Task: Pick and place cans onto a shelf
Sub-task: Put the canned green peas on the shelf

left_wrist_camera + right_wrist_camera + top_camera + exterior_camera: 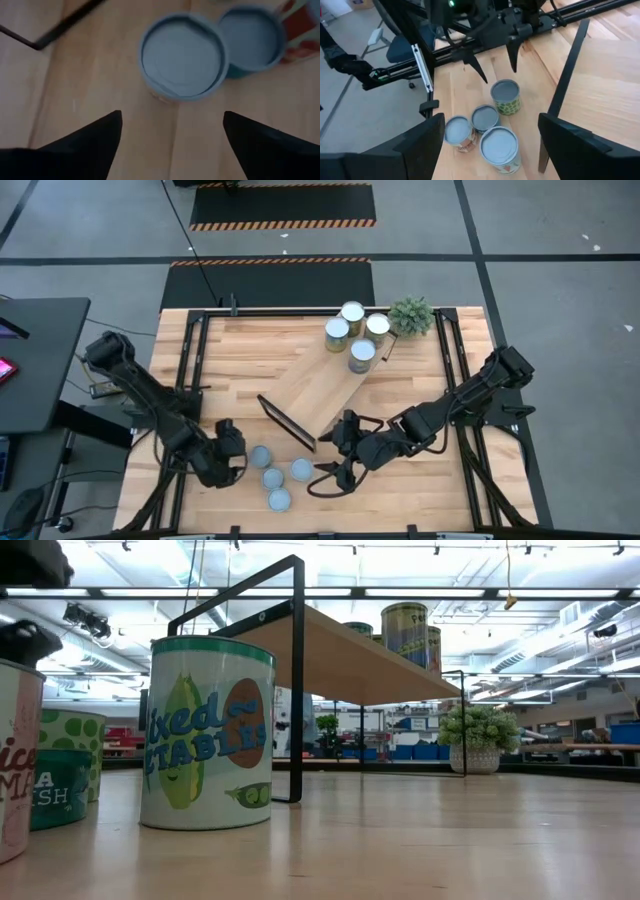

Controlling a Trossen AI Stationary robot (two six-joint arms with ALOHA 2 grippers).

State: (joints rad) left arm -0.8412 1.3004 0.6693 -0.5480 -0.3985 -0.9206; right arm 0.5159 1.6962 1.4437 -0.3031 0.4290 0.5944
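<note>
Four cans with pale blue-grey tops stand in a cluster on the table near its front edge (272,477); they also show in the right wrist view (485,117). Several more cans (352,330) stand on the far end of the light-wood shelf (320,390), which lies slantwise across the table on dark end frames. My left gripper (240,458) is open and empty, just left of the cluster, with the nearest can (182,55) ahead of its fingers (170,117). My right gripper (325,478) is open and empty, just right of the cluster (490,117).
A small green potted plant (411,314) stands at the table's far right corner, beside the shelf's far end. The shelf's near dark end frame (287,423) stands just behind the can cluster. In the low view a vegetable-label can (207,735) stands in front of the shelf's near end frame.
</note>
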